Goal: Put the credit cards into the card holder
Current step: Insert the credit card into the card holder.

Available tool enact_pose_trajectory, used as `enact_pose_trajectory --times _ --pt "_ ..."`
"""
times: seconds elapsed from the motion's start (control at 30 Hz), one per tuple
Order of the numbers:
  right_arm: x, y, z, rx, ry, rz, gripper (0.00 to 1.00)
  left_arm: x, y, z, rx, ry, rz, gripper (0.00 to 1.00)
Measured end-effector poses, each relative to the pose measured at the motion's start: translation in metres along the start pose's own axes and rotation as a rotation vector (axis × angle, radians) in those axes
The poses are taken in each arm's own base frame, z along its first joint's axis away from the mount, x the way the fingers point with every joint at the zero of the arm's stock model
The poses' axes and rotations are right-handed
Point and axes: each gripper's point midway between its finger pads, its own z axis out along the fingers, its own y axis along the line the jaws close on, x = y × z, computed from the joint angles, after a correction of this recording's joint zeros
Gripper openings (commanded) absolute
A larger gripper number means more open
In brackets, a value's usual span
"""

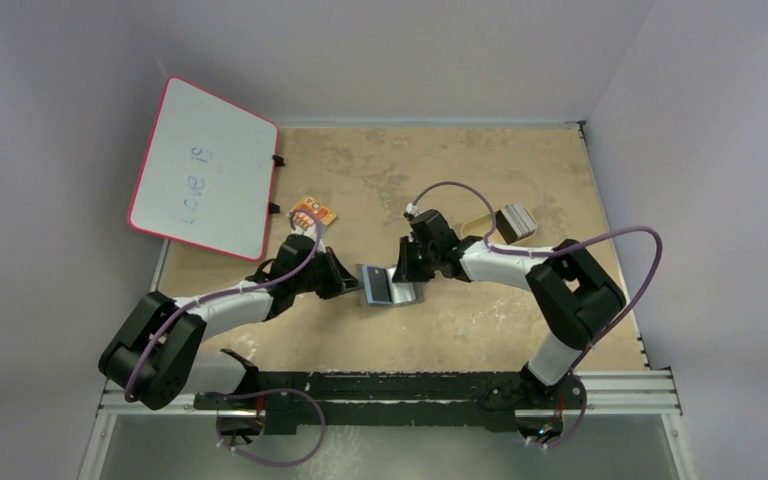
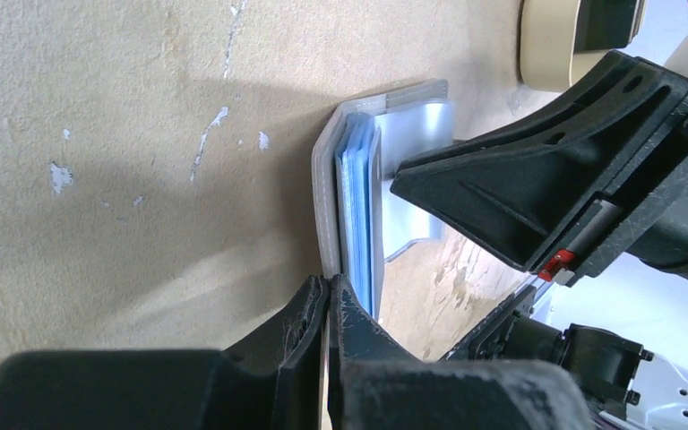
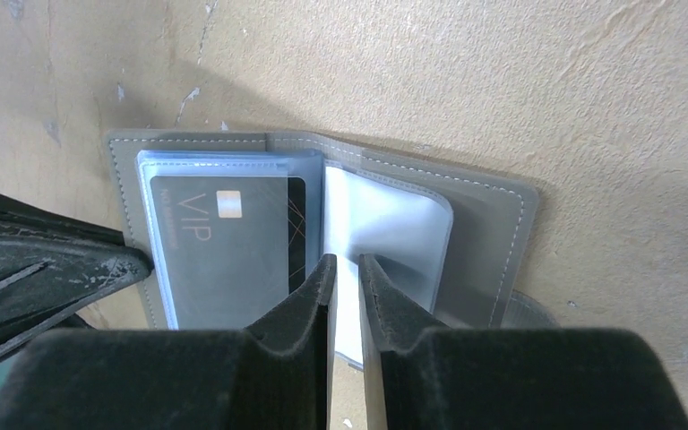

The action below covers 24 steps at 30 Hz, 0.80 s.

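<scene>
The holder [image 1: 388,287] lay open on the desk [image 1: 480,170], about midway between the two arms, grey cover down and its light blue sleeves facing up. The left gripper [image 2: 327,297] had its fingers pressed together on the edge of the holder's left grey cover, which was bent up off the desk. A dark VIP card [image 3: 224,242] sat in the clear sleeve on the left half. On the right half lay a pale leaf [image 3: 394,233] with rounded corners. The right gripper [image 3: 347,269] pointed down over the middle of that leaf, just right of the fold, its fingers a narrow slit apart with the leaf showing in the gap. Whether they pinched the leaf could not be told. The cards [image 1: 517,220] were stacked in a tan tray [image 1: 480,226] behind the right arm, well apart from the holder. A whiteboard [image 1: 205,170] leaned at the desk's far left.
</scene>
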Motion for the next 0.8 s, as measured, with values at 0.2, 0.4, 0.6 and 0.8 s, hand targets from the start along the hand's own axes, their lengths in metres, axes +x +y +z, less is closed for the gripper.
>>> enact_pose_trajectory --times 0.2,0.4,0.6,0.8 --pt "0.001 -0.001 0.007 -0.006 0.002 0.001 0.16 -0.003 -0.014 -0.001 0.069 -0.014 -0.016 0.29" --pt "0.001 0.006 0.01 -0.029 -0.01 -0.01 0.16 0.001 -0.023 0.002 0.166 -0.011 -0.061 0.38" --pt "0.002 0.008 0.011 -0.035 -0.012 -0.016 0.16 0.001 -0.027 0.005 0.195 -0.009 -0.075 0.38" --pt "0.003 0.008 0.011 -0.038 -0.015 -0.017 0.15 0.0 -0.028 0.005 0.202 -0.014 -0.071 0.23"
